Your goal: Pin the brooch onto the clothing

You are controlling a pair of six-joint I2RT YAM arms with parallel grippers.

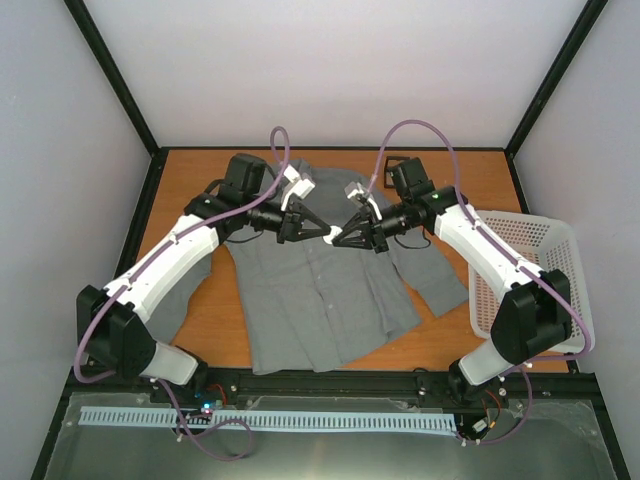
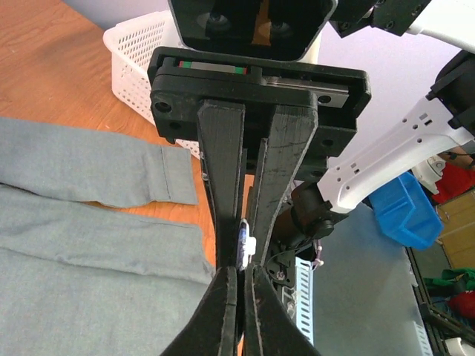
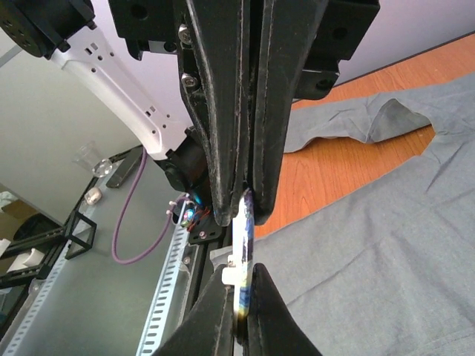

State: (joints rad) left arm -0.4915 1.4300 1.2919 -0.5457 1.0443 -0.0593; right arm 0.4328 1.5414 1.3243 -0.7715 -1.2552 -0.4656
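The grey shirt (image 1: 310,300) lies flat on the table, collar at the far side. My two grippers meet tip to tip high above its chest. The brooch (image 3: 245,245) is held with its white back up. My right gripper (image 3: 243,278) is shut on its lower part. Its upper edge sits between the fingertips of my left gripper (image 3: 249,202). In the left wrist view the brooch (image 2: 245,239) shows just above my left gripper (image 2: 242,271), whose jaws are closed on its edge. In the top view the left gripper (image 1: 325,235) and right gripper (image 1: 342,238) partly hide the brooch.
A white mesh basket (image 1: 545,235) stands at the right edge of the table and also shows in the left wrist view (image 2: 133,59). A small black square holder (image 1: 398,160) sits at the back behind the right arm. Bare orange table (image 1: 215,320) lies left of the shirt.
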